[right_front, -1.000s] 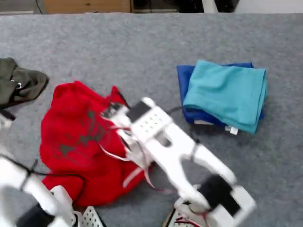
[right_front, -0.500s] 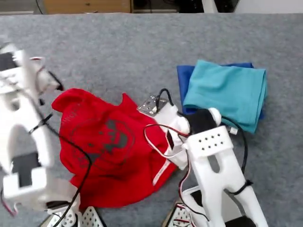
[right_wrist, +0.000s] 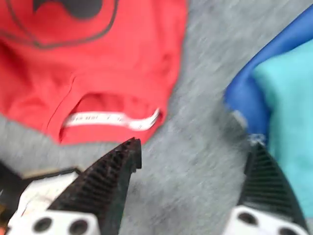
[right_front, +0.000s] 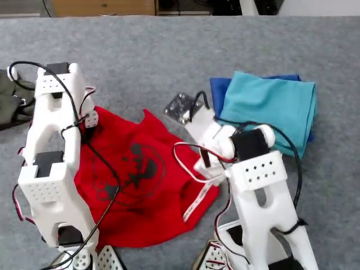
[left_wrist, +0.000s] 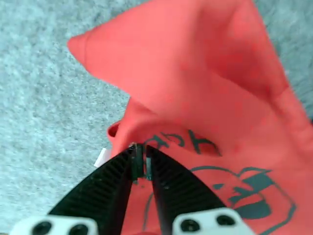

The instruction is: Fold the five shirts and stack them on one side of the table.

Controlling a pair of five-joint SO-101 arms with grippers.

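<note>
The red shirt (right_front: pixel 140 185) lies diagonally on the table (right_front: pixel 169 62), collar toward the right arm. The left tool (left_wrist: pixel 141 152) pinches its far edge, and the right tool (right_wrist: pixel 194 147) gapes.

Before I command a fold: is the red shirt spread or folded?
Spread out: the red shirt lies open, print up, an edge pinched by the left gripper.

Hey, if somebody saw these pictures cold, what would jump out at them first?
The red shirt, print up, spread across the middle of the grey table between two white arms. The left end effector is pinched shut on its edge, while the right end effector hangs open near the collar. On the right, a folded teal shirt lies on a folded blue shirt.
</note>
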